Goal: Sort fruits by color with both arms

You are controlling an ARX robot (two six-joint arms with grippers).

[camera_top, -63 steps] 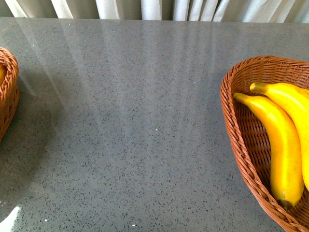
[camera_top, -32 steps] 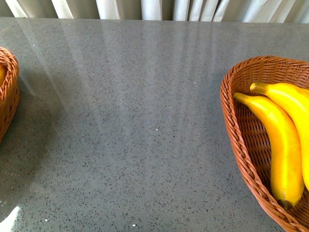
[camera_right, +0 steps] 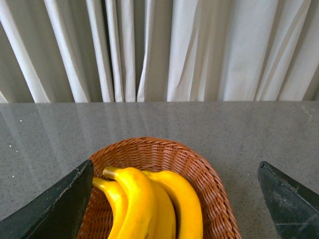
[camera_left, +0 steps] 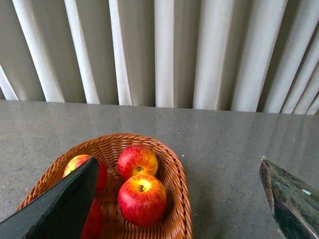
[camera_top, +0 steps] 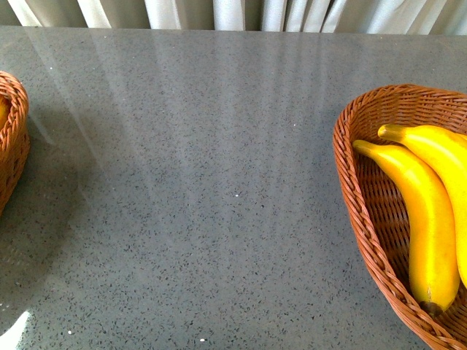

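Note:
In the left wrist view, red apples with yellow streaks lie in a wicker basket (camera_left: 177, 199): one apple (camera_left: 142, 199) nearer, one (camera_left: 137, 160) behind it, and another (camera_left: 79, 163) partly hidden by a black finger (camera_left: 60, 209). My left gripper (camera_left: 178, 162) hangs open above the basket's edge, holding nothing. In the right wrist view, yellow bananas (camera_right: 142, 204) lie side by side in a second wicker basket (camera_right: 209, 184). My right gripper (camera_right: 175, 163) is open above them, empty. The front view shows two bananas (camera_top: 427, 226) in the right basket (camera_top: 343, 146); neither arm shows there.
The grey speckled tabletop (camera_top: 204, 189) stretches between the two baskets. The left basket's rim (camera_top: 16, 138) shows at the front view's left edge. Pale curtains (camera_right: 164, 50) hang behind the table's far edge.

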